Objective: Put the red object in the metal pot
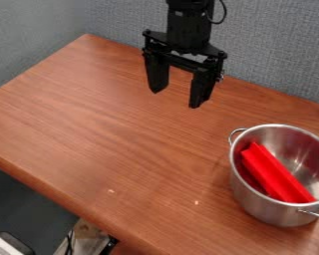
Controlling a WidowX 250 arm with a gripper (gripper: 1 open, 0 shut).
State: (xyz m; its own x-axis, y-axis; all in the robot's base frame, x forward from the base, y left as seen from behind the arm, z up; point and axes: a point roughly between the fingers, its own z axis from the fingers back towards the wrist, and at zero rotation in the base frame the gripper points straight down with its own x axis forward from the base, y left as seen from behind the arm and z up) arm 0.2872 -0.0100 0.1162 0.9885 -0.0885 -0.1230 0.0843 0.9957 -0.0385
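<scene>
lying inside the metal pot (278, 175) at the table's (109, 120) right edge, the red object (273, 171) leans slantwise, seemingly against the pot's inner wall. the gripper (178, 88) hangs well apart from it, pointing down, fingers spread wide with nothing between them.

Soft even light, slight blur

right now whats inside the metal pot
The red object lies inside the metal pot, leaning along its inner wall. The pot floor beneath it is covered, so anything under it cannot be seen.
</scene>
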